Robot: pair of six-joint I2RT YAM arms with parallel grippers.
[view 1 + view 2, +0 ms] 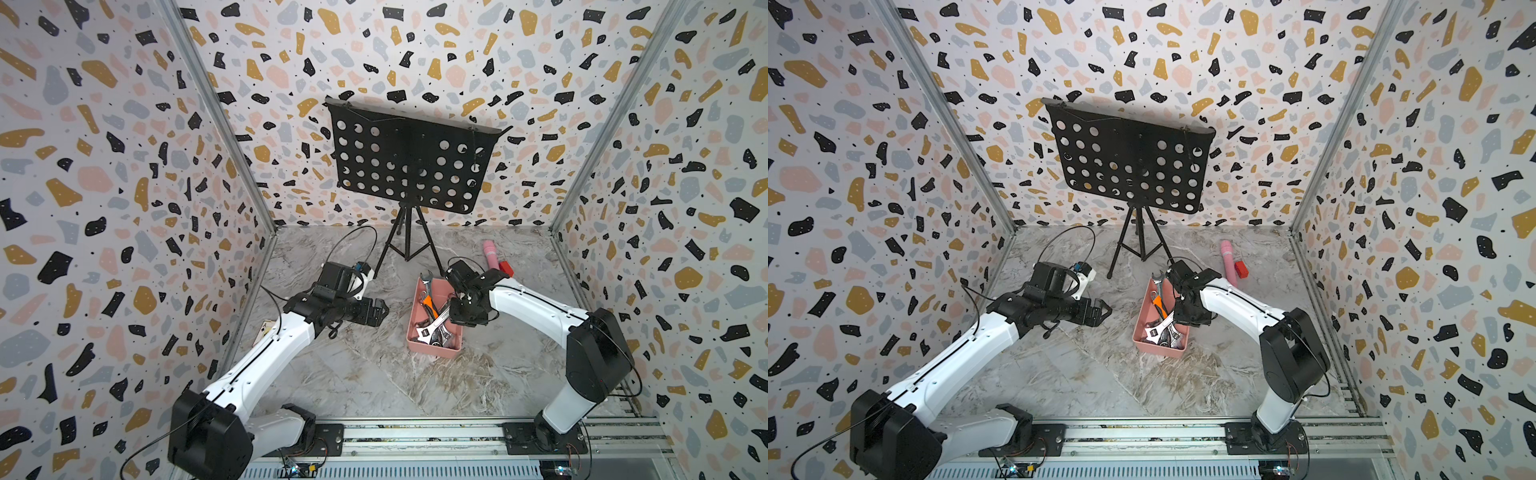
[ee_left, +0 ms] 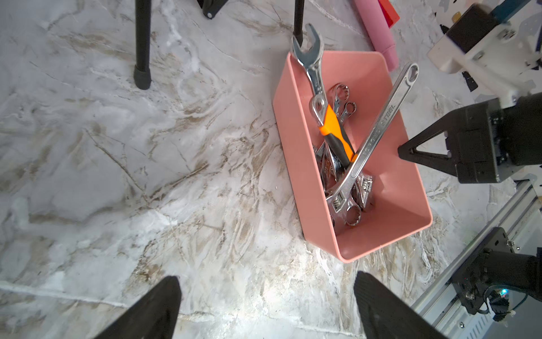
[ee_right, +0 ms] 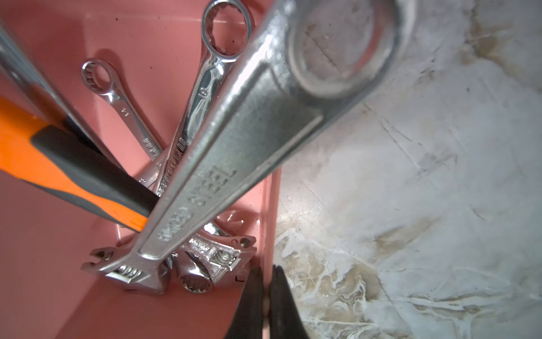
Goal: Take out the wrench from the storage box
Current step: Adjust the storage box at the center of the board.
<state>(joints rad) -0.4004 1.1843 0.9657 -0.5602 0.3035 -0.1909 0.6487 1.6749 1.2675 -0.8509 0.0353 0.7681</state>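
Jaws of the right gripper (image 3: pixel 266 268) are pinched together on a long side wall of the storage box (image 3: pixel 176 44) (one finger inside, one outside). Within the box, the large adjustable wrench (image 3: pixel 234 146) leans on a heap of smaller ones, crossing an orange-handled wrench (image 2: pixel 334 129), its handle end raised over that same wall. The left gripper (image 2: pixel 265 277) hangs over the marble table (image 2: pixel 146 176) beside the box, jaws spread wide and empty.
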